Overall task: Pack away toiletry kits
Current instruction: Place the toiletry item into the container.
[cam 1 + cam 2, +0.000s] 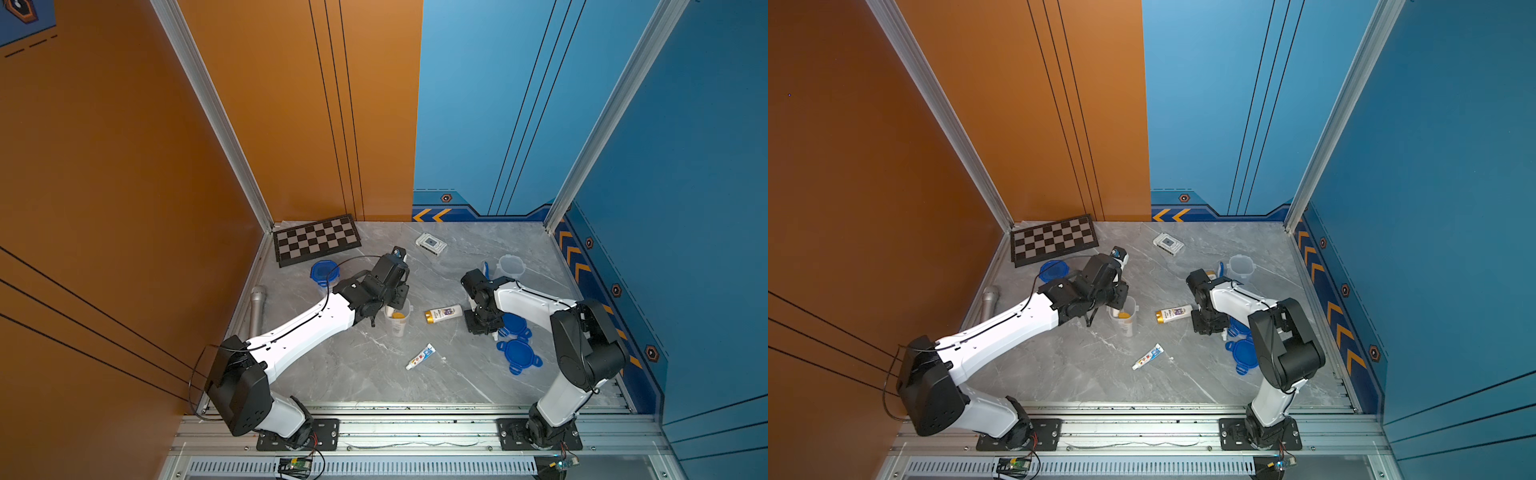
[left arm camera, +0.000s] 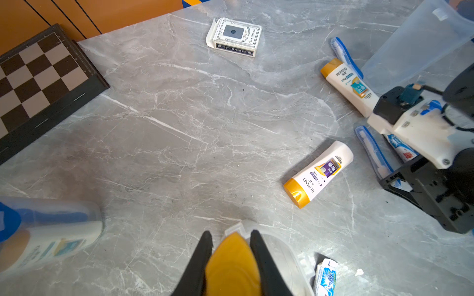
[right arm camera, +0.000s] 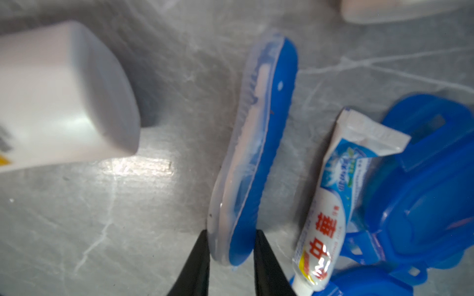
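— What are both top views showing?

— The left tool (image 1: 392,306) is hanging over an upright clear cup (image 1: 398,329) and gripping a gold-capped bottle (image 1: 398,315) that is sitting in the cup's mouth, directly under the tool. The right tool (image 1: 482,329) is reaching down to the grey tabletop (image 1: 365,374), with a blue lid (image 1: 515,325) lying just beside it. A second bottle (image 1: 444,313) is lying between the two tools, apart from both.

— And the left wrist view?

— The black fingers (image 2: 197,267) are pressing in on the bottle's gold cap, with the cup's rim showing just under them. The second bottle is lying ahead of the tool, well apart.

— The right wrist view?

— The right tool's fingers (image 3: 195,264) are clamping both sides of a toothbrush (image 3: 251,143), in its blue and clear wrapper, at its near end. It is lying flat on the tabletop, stretching away from the tool. A toothpaste tube (image 3: 331,205) is lying just beside the tool, against the blue lid.
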